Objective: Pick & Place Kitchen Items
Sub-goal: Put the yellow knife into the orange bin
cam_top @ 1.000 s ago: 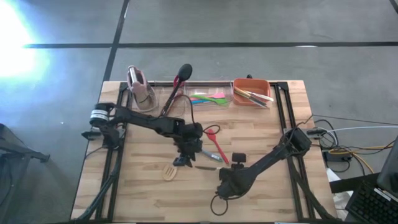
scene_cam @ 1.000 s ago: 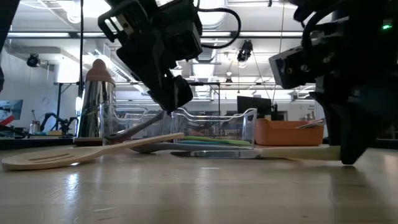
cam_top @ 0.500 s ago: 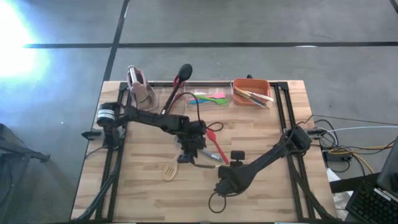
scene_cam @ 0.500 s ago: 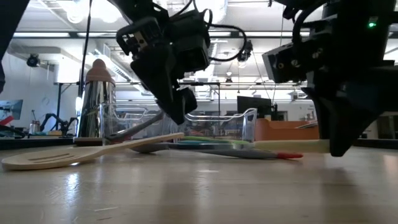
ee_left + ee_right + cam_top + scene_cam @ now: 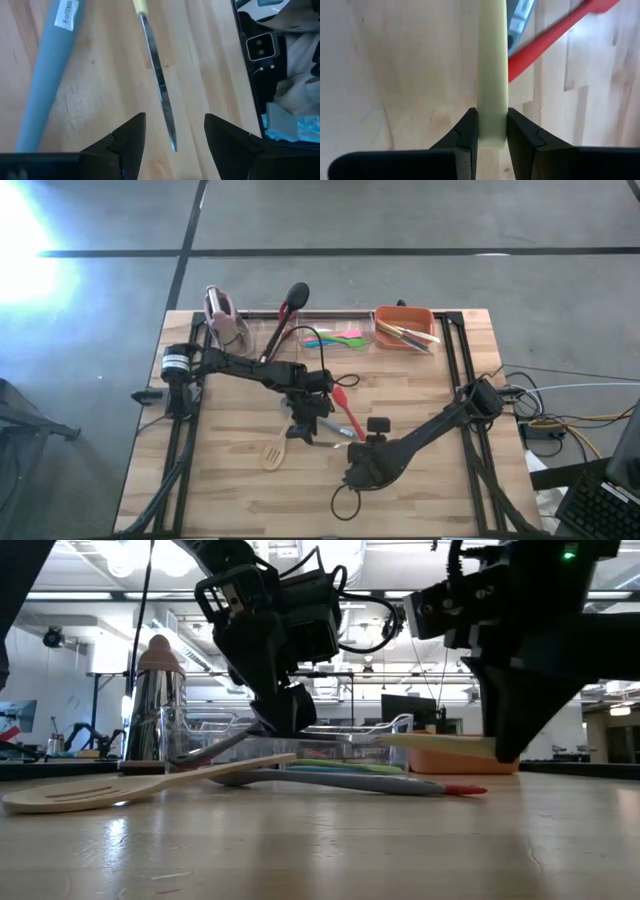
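The right gripper [image 5: 492, 131] is clamped on the pale handle of a knife [image 5: 493, 75], which runs straight out from between its jaws and is lifted off the table [image 5: 420, 395]; beyond the jaws a red spatula [image 5: 547, 42] lies crosswise; the left gripper [image 5: 174, 132] stands with jaws wide and empty, the knife's blade [image 5: 159, 80] reaching into the gap between them, a blue utensil handle [image 5: 47, 75] lying just outside one jaw.

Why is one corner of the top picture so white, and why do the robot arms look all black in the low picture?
High view: strong glare whitens the floor at upper left. Low view: bright ceiling lights behind leave the arms as dark silhouettes, and the wooden spatula close to the camera looks soft.
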